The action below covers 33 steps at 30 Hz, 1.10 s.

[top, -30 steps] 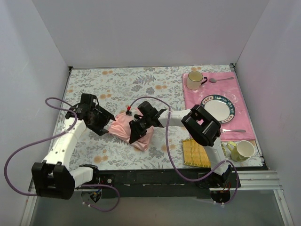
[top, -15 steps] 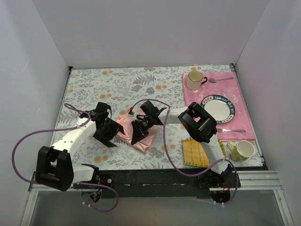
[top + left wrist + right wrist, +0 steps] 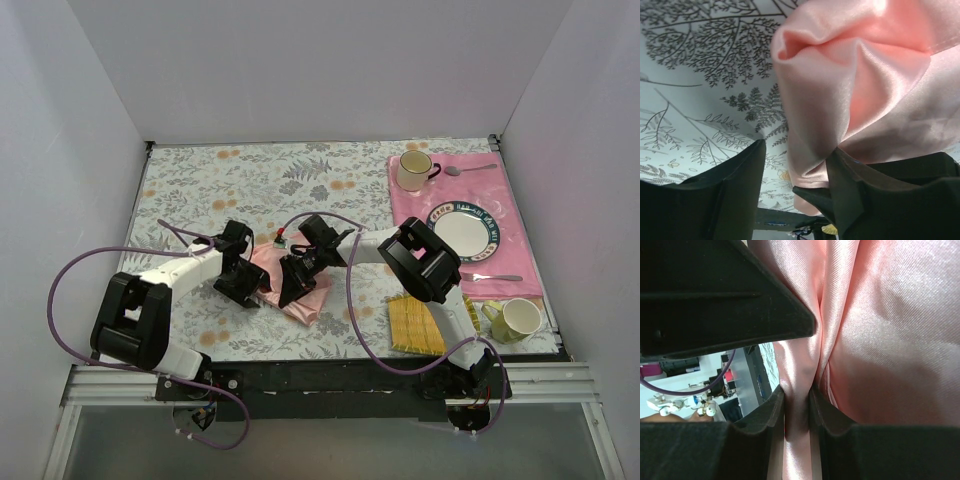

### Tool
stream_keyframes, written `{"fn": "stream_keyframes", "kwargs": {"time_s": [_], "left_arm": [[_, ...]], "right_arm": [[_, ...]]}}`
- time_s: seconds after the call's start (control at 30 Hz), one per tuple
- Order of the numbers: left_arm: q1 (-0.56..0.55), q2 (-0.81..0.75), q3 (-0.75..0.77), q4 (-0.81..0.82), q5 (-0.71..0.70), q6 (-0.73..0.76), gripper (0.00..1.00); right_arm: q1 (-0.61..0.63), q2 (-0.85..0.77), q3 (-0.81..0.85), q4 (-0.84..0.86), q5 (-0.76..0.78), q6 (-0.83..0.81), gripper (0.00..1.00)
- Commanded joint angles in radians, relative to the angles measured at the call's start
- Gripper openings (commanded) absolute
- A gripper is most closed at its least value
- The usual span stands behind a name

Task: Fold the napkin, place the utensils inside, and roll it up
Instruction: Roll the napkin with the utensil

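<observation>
Napkin (image 3: 312,300) lies bunched on the floral tablecloth (image 3: 200,180), mid-table. Your right gripper (image 3: 797,400) pinches one fold tight; your left gripper (image 3: 795,167) straddles an edge, jaws apart, holding nothing. Close it off-centre or tug unevenly and the slick satin may slip free.

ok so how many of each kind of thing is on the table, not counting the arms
mugs: 2, one cream, one yellowish
plate: 1
silver utensils: 2
fabrics: 3, napkin, placemat, yellow mat
total: 8 in view
</observation>
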Motion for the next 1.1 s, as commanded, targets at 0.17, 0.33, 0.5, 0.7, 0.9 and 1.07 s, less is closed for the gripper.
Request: {"fn": "stream_keyframes", "kwargs": {"time_s": [0.17,0.33,0.5,0.7,0.9,1.07], "left_arm": [[-0.011,0.013,-0.046,0.109,-0.098,-0.020,0.40],[-0.011,0.035,-0.023,0.106,-0.126,0.026,0.22],[-0.013,0.087,0.058,0.014,-0.105,0.066,0.00],[-0.013,0.148,0.121,-0.046,0.006,0.097,0.00],[-0.013,0.229,0.186,-0.139,0.052,0.181,0.00],[-0.011,0.280,0.222,-0.189,0.110,0.227,0.00]], "right_arm": [[0.000,0.010,-0.066,0.024,0.047,0.085,0.01],[0.002,-0.006,-0.080,0.042,0.041,0.085,0.03],[0.000,-0.016,-0.005,-0.125,0.102,-0.082,0.15],[0.006,-0.084,0.102,-0.336,0.243,-0.276,0.41],[0.018,-0.202,0.162,-0.442,0.429,-0.410,0.52],[0.058,-0.304,0.089,-0.379,0.556,-0.475,0.66]]}}
